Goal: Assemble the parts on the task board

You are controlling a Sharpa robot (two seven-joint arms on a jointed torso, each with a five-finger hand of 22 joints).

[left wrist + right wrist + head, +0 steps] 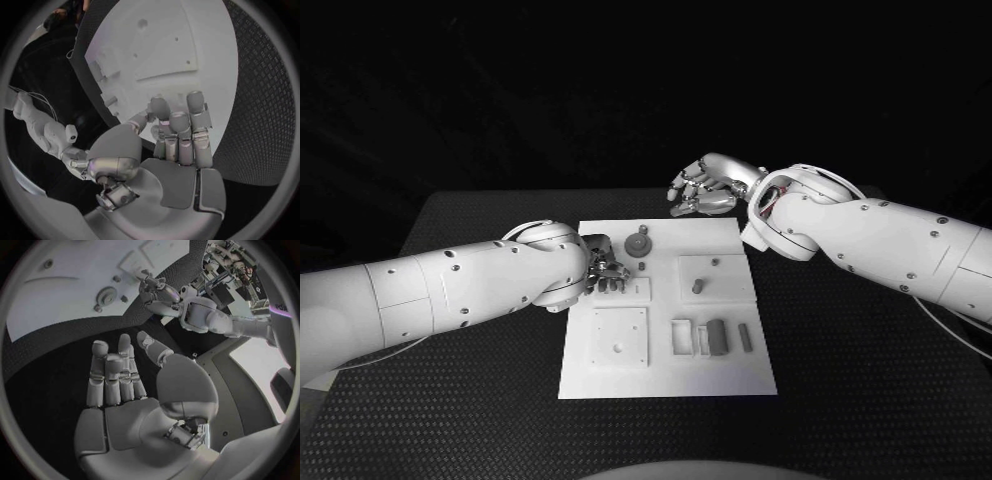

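The white task board point(664, 378) lies in the middle of the table. On it are a grey gear point(640, 245) near the far edge, a short peg point(698, 286) on a raised square, and a grey bar point(718, 337) beside a thinner one point(746, 336). My left hand point(606, 272) hovers at the board's left edge with its fingers point(178, 132) curled down, holding nothing, above the board point(206, 40). My right hand point(704, 188) is past the board's far edge over the black table, fingers point(115, 372) extended and empty. The gear point(107, 294) and my left hand point(156, 292) appear beyond it.
A raised square plate point(619, 335) with small holes sits at the board's near left, and a white bracket point(682, 336) stands beside the grey bar. The black textured table point(877, 380) surrounds the board. My right forearm point(891, 240) crosses the table's far right.
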